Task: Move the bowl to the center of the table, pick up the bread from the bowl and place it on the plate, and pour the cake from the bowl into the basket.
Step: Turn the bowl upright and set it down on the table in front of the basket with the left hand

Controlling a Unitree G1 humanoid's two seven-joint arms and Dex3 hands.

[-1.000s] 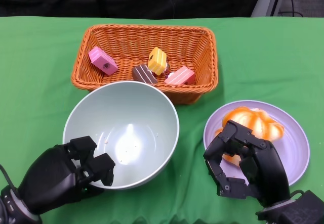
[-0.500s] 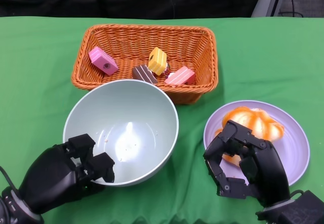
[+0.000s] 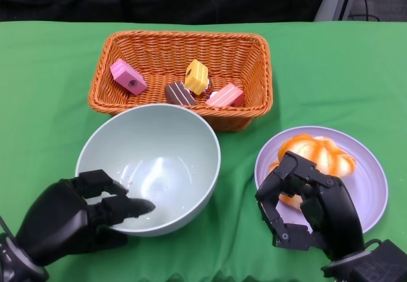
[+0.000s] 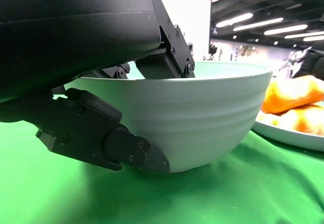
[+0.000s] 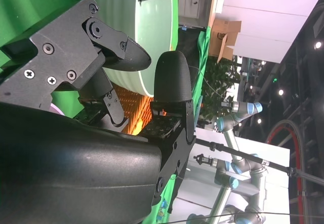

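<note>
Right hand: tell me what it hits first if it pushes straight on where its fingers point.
Likely the big pale green bowl; the black right hand hangs over the plate's near edge, height unclear.

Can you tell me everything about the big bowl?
The bowl is pale green, round and smooth, with faint ridges on its outside, and looks like plastic or glazed clay. It sits upright on the green cloth, just in front of the basket. It is empty apart from a few crumbs. The left hand is opening around its near rim, fingers inside and outside.
</note>
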